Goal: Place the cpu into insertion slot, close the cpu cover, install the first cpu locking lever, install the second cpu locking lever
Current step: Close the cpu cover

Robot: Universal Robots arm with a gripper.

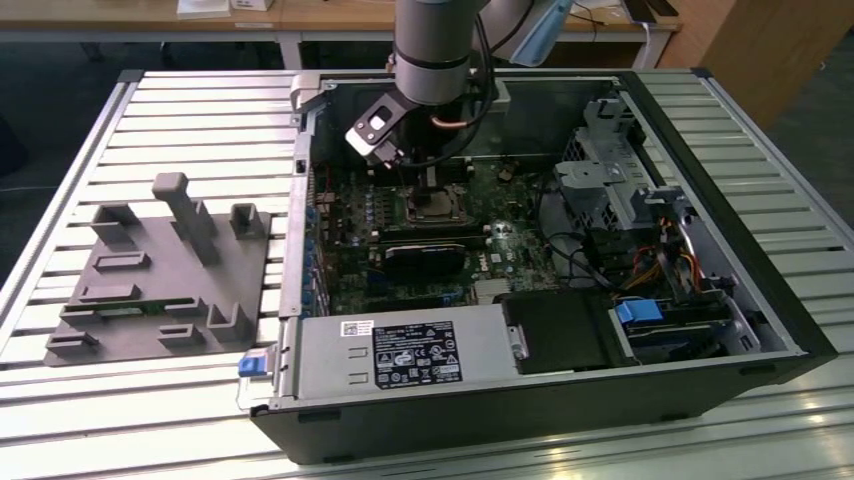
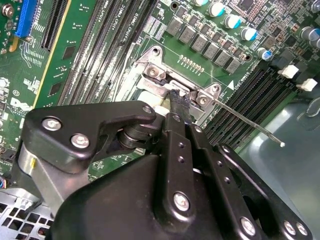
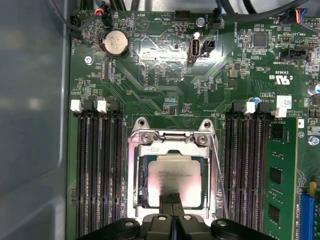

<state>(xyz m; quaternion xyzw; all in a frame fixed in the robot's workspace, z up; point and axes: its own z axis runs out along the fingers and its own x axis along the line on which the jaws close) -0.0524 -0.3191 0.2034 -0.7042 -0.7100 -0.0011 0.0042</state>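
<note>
— What is the chip like?
— The cpu (image 3: 175, 176) is a flat square with a dull silver-beige metal face. It lies in the insertion slot (image 1: 412, 206) on the green motherboard (image 3: 150, 85). The cpu cover (image 3: 172, 149), a thin bright steel frame with a cut-out centre, lies flat around it.
— And the tool?
— The gripper (image 3: 171, 198) is matt black, its links pinned with round silver screws. Its two fingers are pressed together with nothing between them. The narrow tip sits low at the chip's edge; whether it bears on the metal I cannot tell.
— Any levers?
— I can count two locking levers (image 2: 248, 123). One is a thin steel wire running from a corner of the socket out over the memory slots (image 3: 100, 170), and its end is free.
— What crowds the socket?
— Long narrow black memory slots on both flanks, four in one group, with white and black end clips. One round silver coin cell (image 3: 116, 43) sits further off on the board.
— And outside?
— In the exterior view the board lies inside an open black computer case (image 1: 534, 420) on a ribbed metal table (image 1: 200, 110). The arm comes down from above into the case. A boxy grey power supply (image 1: 400, 355) sits along the near edge. One grey fixture (image 1: 147, 270) with upright posts lies on the table at the exterior view's left, just beside the case.
</note>
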